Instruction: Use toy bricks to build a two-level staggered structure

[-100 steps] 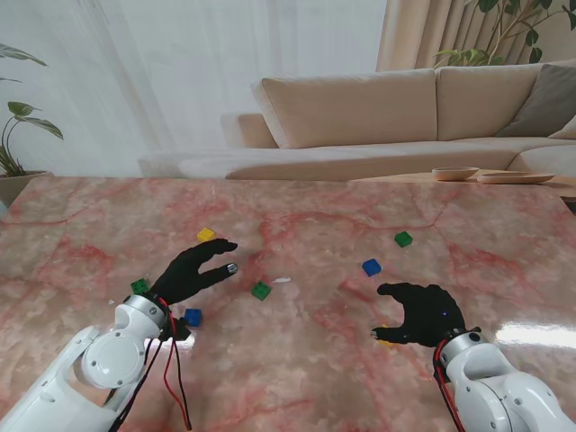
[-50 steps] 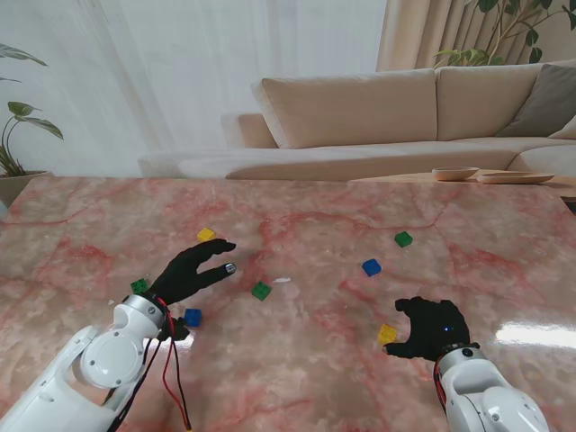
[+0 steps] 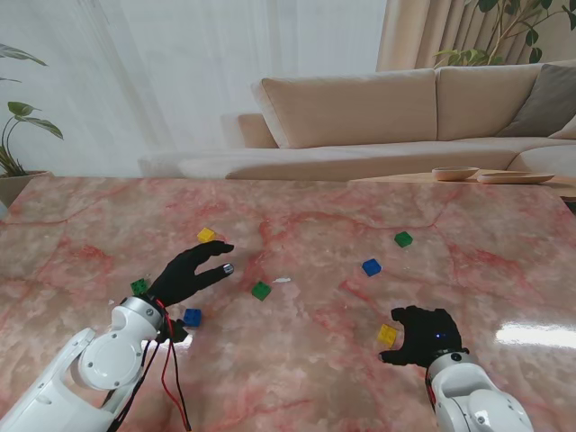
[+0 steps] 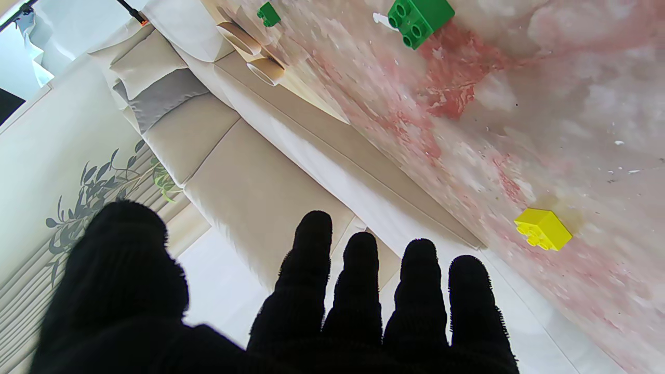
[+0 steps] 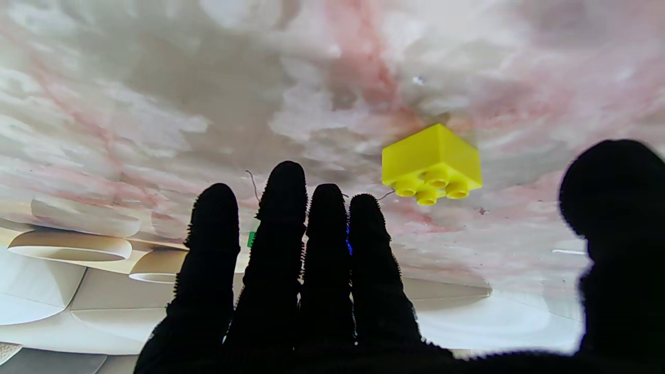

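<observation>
Small toy bricks lie scattered on the pink marble table [image 3: 297, 378]. A yellow brick [image 3: 387, 335] sits just to the left of my right hand [image 3: 423, 335]. That hand is open, and its wrist view shows the yellow brick [image 5: 431, 163] between the fingers [image 5: 283, 218] and the thumb, untouched. My left hand [image 3: 191, 273] hovers open with its fingers spread. Around it lie a yellow brick [image 3: 206, 234], a green brick [image 3: 261, 290], a blue brick [image 3: 192, 317] and a second green brick [image 3: 139, 286]. Its wrist view shows the green brick [image 4: 420, 18] and the yellow brick [image 4: 543, 228] ahead of the fingers [image 4: 358, 280].
Farther off on the right lie a blue brick [image 3: 371, 266] and a green brick [image 3: 403, 238]. Beyond the table's far edge stand a beige sofa [image 3: 360, 117] and a low side table with shallow bowls [image 3: 454, 173].
My right hand has come down toward the table beside the yellow brick, which now lies at its left. The left hand has hardly moved.
</observation>
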Motion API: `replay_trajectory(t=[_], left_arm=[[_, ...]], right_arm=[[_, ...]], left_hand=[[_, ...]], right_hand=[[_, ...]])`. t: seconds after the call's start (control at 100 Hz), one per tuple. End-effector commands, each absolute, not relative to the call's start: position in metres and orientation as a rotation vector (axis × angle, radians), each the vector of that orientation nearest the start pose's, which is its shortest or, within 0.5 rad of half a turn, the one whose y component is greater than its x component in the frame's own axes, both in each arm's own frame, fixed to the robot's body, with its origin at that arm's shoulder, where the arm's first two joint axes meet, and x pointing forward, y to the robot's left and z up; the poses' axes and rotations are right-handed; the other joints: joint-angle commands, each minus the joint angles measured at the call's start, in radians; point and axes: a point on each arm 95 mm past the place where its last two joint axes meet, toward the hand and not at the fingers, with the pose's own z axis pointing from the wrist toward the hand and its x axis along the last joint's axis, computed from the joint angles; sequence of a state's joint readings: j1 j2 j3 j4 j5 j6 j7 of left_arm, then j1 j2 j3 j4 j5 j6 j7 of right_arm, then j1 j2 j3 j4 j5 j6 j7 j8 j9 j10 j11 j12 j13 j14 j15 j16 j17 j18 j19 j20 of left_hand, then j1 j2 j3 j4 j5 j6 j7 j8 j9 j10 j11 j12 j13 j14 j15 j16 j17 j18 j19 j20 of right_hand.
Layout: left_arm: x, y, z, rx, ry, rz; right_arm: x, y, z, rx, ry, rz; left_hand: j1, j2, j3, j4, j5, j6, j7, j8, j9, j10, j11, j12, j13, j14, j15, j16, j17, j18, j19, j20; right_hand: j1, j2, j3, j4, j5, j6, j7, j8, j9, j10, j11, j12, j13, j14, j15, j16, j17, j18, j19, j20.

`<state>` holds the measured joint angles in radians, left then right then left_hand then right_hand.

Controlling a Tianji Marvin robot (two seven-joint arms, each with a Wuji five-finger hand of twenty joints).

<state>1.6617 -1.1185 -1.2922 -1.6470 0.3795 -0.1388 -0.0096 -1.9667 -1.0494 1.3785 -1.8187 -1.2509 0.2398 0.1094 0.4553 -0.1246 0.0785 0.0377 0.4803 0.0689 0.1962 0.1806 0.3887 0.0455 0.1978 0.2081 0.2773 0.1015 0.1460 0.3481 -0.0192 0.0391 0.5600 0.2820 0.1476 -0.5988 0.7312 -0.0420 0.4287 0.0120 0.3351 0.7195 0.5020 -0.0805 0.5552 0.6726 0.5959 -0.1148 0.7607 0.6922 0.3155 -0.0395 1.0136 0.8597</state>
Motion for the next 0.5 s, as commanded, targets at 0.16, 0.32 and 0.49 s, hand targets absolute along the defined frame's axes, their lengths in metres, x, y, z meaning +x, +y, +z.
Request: replay_trajectory(t=[0.16,0.32,0.49], left_arm=[[0.3761,0.0039,-0.328,-1.77,1.153,-1.96],[0.3766,0.0046,-0.328,-1.763,1.16,-1.955],[0.3768,0.0044,-0.3285,-1.763,1.164,-1.955]], right_arm=[[0.2939,-0.0549,-0.3804,1.315,1.589,0.908],[0.295,-0.0528,-0.3826,1.289,1.558,0.914],[0.2961,-0.0514,-0.3828,1.263,1.543,0.932]], left_hand=[[0.035,0.033,-0.036,0.018,0.023,0.014,-0.02,-0.008,-0.023,-0.019,0.002,-0.011,-0.038,-0.045,-0.018,-0.013,-0.009,-0.052,0.013,0.013],[0.036,0.035,-0.036,0.017,0.022,0.014,-0.019,-0.008,-0.024,-0.018,0.002,-0.011,-0.04,-0.046,-0.018,-0.013,-0.01,-0.053,0.009,0.011],[0.036,0.037,-0.036,0.016,0.022,0.012,-0.019,-0.009,-0.025,-0.019,0.001,-0.011,-0.041,-0.047,-0.02,-0.014,-0.009,-0.053,0.003,0.008]], right_hand=[[0.028,-0.034,-0.003,-0.024,0.019,0.009,-0.036,-0.019,0.012,-0.009,0.014,0.019,-0.02,-0.023,0.023,0.019,-0.007,-0.003,0.04,0.033],[0.144,-0.026,-0.072,-0.018,0.071,-0.056,0.1,0.071,0.088,-0.05,0.091,0.063,0.047,-0.041,0.084,0.039,0.042,-0.002,0.106,0.046],[0.212,-0.012,-0.114,-0.03,0.131,-0.127,0.205,0.148,0.172,-0.087,0.146,0.094,0.109,-0.053,0.139,0.061,0.077,0.0,0.166,0.051]])
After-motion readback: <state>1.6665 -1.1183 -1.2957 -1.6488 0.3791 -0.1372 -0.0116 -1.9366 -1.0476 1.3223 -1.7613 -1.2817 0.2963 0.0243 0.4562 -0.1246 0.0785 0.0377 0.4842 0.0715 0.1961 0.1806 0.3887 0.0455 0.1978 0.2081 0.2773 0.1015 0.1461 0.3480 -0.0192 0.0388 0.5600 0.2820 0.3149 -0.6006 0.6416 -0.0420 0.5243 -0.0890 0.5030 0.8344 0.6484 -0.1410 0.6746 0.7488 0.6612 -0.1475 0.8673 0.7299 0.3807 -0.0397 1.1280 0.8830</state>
